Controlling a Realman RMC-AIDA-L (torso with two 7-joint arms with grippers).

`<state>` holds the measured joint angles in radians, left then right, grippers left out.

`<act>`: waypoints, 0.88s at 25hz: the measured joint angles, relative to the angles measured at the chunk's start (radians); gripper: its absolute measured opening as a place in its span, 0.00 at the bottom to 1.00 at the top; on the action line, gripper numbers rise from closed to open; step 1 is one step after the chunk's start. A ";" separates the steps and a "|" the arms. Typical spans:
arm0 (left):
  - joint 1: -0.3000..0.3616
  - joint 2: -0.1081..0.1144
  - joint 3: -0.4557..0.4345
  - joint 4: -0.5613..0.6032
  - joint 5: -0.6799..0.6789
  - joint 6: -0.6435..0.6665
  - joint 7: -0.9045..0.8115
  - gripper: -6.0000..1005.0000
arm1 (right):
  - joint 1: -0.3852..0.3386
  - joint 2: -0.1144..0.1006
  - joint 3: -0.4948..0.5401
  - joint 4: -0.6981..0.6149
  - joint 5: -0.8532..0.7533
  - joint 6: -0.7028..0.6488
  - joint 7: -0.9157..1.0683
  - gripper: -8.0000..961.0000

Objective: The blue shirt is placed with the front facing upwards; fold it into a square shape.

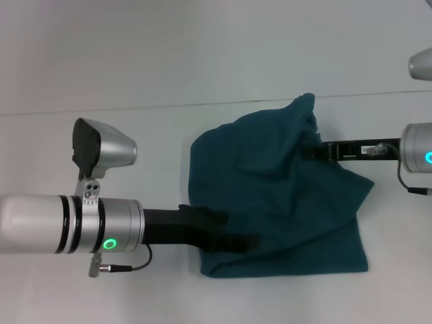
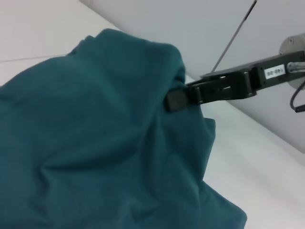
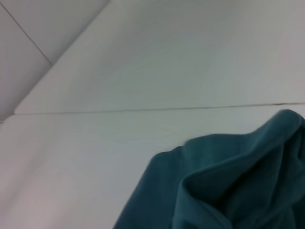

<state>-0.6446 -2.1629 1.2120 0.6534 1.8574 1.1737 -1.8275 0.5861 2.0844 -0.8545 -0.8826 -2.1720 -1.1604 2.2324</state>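
Currently the blue shirt (image 1: 270,196) is lying bunched on the white desk (image 1: 169,61), right of centre, plain teal side showing, no lettering visible. Its near edge is lying flat against the desk; its far part is rising in a crumpled peak.

Left claw (image 1: 251,241) is reaching in from the left, its black fingers pushing into the near-left corner of the cloth; they are open, not clenching it, and the tips are sitting against the dark fabric.

Right claw (image 2: 175,100) is coming in from the right at the raised far-right fold. In the left wrist view its black fingers are clamping a gather of the shirt, holding that part up off the desk.
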 joint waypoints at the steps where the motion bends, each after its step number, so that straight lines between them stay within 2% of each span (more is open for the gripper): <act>1: 0.000 0.000 -0.003 0.000 0.000 0.003 0.000 0.91 | -0.012 0.000 0.000 -0.013 0.013 -0.011 0.000 0.12; 14: -0.003 0.000 -0.008 0.024 -0.002 0.003 -0.013 0.91 | -0.114 0.000 0.001 -0.128 0.155 -0.195 0.024 0.12; 22: -0.005 0.000 -0.011 0.030 -0.002 0.004 -0.015 0.91 | -0.152 -0.005 0.060 -0.161 0.191 -0.263 0.050 0.12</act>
<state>-0.6492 -2.1629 1.2009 0.6834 1.8550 1.1780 -1.8424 0.4344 2.0795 -0.7942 -1.0433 -1.9808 -1.4233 2.2821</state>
